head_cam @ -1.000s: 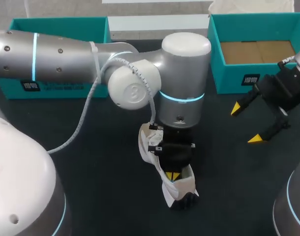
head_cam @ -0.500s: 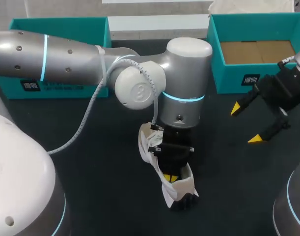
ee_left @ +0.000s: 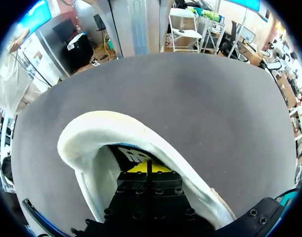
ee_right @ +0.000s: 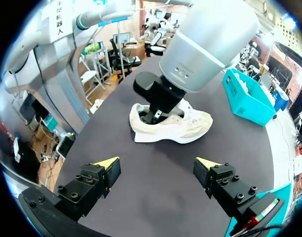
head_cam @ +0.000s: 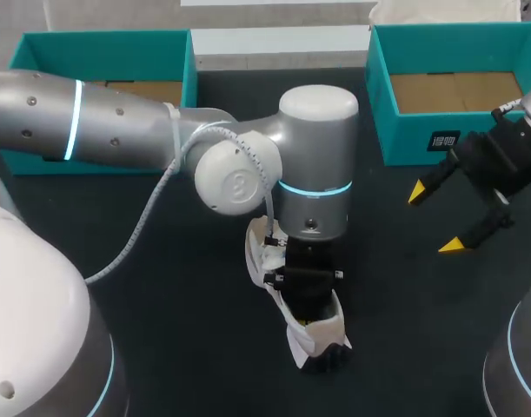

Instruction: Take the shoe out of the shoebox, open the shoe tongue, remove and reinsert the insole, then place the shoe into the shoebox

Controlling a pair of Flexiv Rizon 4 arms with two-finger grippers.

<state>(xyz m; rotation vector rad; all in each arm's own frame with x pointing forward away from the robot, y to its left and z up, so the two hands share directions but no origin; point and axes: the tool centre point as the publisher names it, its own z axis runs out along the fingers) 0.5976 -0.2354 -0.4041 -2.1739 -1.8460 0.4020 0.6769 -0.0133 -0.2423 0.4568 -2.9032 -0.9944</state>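
Left wrist view: left gripper (ee_left: pixel 149 169), tips pressed together, sits deep inside the cream mesh sneaker (ee_left: pixel 86 143), at its black insole (ee_left: pixel 126 154). Reinsertion is apparently in hand, and more pressing down and smoothing should come next. Right gripper (ee_right: pixel 157 164) hangs spread.

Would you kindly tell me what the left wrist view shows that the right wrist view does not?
Only the left wrist view looks down into the shoe: the left hand is inside its opening, yellow tips together, over the dark insole. Only the right wrist view shows the whole shoe from the side, standing on its sole, with the left arm above it, the right hand open and empty with the shoe ahead of it, and a teal box beyond. Both show the white shoe on the dark table.
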